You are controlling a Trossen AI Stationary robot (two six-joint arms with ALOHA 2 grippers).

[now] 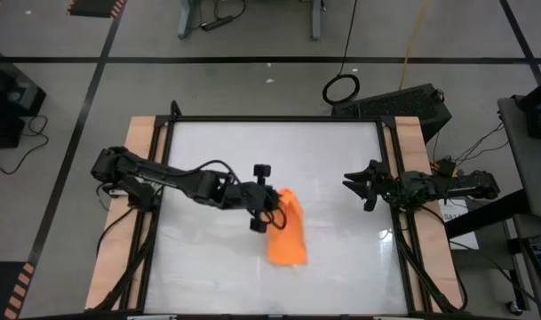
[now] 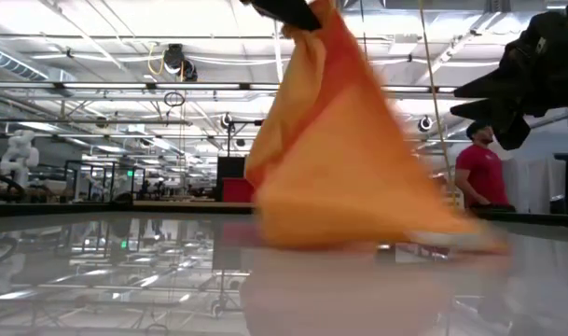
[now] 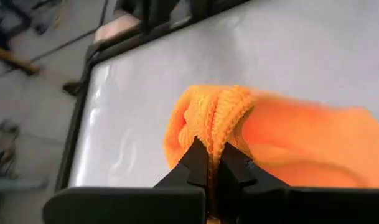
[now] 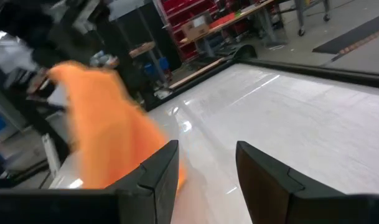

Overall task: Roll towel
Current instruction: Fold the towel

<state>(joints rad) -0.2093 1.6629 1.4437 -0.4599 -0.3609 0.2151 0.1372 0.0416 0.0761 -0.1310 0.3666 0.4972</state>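
High view: one orange towel, crumpled and draped, is pinched at its upper end by the clenched left gripper; the right gripper is held released by the table's right edge.

You see the towel mid-surface, its top under the left gripper; the right gripper waits well apart at the surface's right edge.

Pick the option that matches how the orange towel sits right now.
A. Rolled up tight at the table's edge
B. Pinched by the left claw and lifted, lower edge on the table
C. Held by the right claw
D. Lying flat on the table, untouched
B: the left claw is shut on a bunched fold of the towel, which hangs from it down to the table; the right claw stands open and apart.
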